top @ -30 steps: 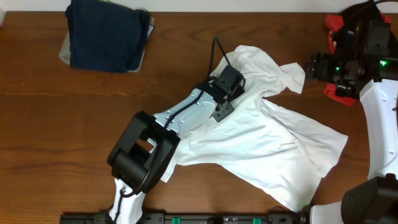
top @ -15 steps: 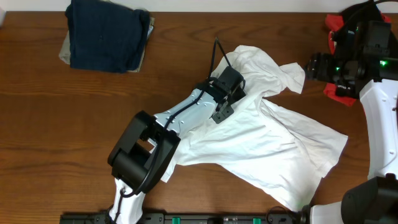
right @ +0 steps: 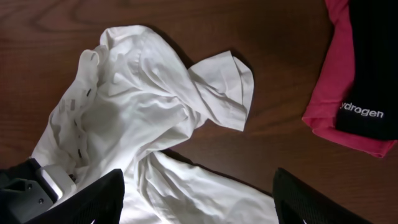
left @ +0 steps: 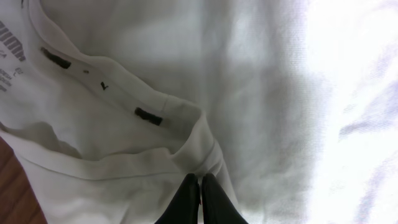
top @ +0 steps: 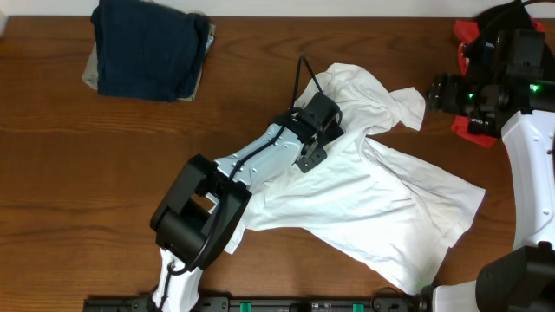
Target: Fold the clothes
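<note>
Nothing visible has shifted over the last second: both arms and the cloth sit as they did. The left gripper (left: 200, 194) is down on the white T-shirt (top: 364, 191), its jaws pressed together on a ridge of fabric just below the collar (left: 124, 93). This looks like a pinch taken to drag the neck end straight. The shirt lies crumpled and slanted across the middle of the table (top: 69, 191), with one sleeve (right: 217, 87) bunched up towards the far right, so folding proper has likely not begun.

The right gripper (right: 199, 205) hangs above the table beyond that sleeve, jaws wide and holding nothing, probably placed to take the sleeve or shoulder. Close behind it lies a red garment (right: 336, 118) with a black one (right: 373, 56) on top, near enough to get snagged if the shirt is spread that way. A folded navy garment (top: 147, 48) rests on a tan one (top: 89, 71) at the far left corner, well apart.
</note>
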Controlling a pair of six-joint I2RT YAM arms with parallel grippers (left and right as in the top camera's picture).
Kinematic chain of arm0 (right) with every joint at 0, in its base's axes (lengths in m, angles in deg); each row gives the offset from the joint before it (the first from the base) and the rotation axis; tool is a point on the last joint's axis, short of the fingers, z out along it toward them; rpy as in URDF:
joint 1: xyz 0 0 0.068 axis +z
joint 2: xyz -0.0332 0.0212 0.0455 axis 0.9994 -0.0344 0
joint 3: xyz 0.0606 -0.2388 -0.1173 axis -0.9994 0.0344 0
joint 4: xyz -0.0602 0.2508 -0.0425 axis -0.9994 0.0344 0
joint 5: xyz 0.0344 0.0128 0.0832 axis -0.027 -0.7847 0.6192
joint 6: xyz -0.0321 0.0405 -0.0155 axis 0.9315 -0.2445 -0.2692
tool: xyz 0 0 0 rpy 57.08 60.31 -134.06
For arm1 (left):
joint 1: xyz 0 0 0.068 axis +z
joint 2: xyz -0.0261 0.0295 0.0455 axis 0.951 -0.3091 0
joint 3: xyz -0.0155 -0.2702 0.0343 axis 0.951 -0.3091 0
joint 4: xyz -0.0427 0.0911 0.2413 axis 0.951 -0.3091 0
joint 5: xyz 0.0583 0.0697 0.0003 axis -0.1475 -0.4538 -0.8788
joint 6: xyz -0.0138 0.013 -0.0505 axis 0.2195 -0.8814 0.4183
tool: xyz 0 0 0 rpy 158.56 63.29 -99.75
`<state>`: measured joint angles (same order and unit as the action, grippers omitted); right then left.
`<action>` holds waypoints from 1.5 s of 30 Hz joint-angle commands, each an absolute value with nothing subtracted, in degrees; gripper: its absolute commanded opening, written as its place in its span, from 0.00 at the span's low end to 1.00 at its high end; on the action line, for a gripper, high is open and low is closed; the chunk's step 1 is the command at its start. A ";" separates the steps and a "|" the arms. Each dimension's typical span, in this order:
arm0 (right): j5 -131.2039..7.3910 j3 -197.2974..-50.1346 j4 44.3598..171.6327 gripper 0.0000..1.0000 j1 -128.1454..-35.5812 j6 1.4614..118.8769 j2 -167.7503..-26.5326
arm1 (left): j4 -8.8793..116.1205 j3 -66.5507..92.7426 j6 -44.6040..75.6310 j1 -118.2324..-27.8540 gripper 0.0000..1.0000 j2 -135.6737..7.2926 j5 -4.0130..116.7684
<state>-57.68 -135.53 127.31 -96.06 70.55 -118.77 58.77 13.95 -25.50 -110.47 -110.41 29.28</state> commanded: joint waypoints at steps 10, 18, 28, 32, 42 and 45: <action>-57.96 -135.09 127.72 0.74 -96.21 70.49 -118.64 | 59.38 15.72 -24.01 -110.12 0.06 -108.46 27.55; -57.94 -135.09 127.70 0.74 -96.21 70.49 -118.64 | 58.42 15.28 -22.62 -109.23 0.07 -106.47 31.74; -57.94 -135.09 127.74 0.74 -96.21 70.49 -118.64 | 58.51 15.17 -28.63 -109.36 0.74 -113.58 31.00; -57.94 -135.09 127.77 0.74 -96.21 70.49 -118.64 | 58.29 15.17 -28.63 -109.36 0.73 -114.06 30.65; -57.96 -135.09 127.72 0.74 -96.21 70.49 -118.64 | 58.31 15.28 -27.88 -109.36 0.50 -112.81 25.52; -57.96 -135.09 127.72 0.74 -96.21 70.49 -118.64 | 58.27 15.28 -27.75 -109.36 0.50 -111.46 25.03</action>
